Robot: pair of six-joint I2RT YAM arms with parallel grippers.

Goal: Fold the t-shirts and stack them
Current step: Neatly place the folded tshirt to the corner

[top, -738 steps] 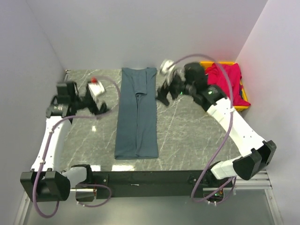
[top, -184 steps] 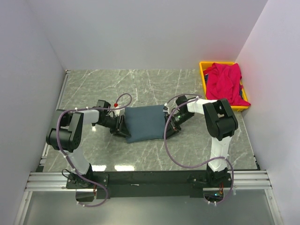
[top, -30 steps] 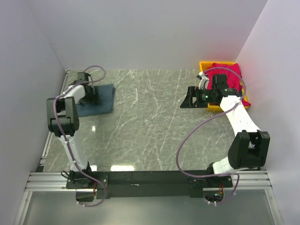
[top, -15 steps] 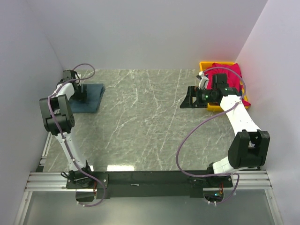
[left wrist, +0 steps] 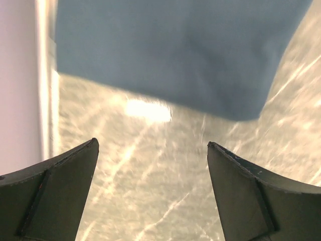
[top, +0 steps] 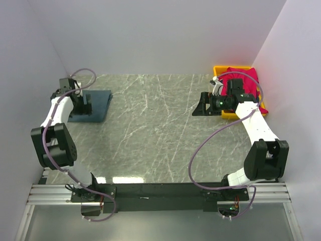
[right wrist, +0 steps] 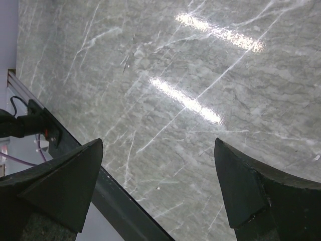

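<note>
Both left fingers (left wrist: 55, 191) and right fingers (right wrist: 55, 186) spread wide; red t-shirt (top: 251, 74) partly hidden

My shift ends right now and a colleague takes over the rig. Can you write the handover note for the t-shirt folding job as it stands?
Left tool: open, empty, hovering at the edge of the blue-grey t-shirt.
Right tool: open, empty, above bare table beside the yellow bin.
Things: the blue-grey t-shirt lies as a compact folded rectangle at the table's far left corner. The red t-shirt is bunched in the bin, far right.
Done: the blue-grey t-shirt is folded and set down.
Left: take out the red t-shirt, fold it, stack it on the blue-grey one.
</note>
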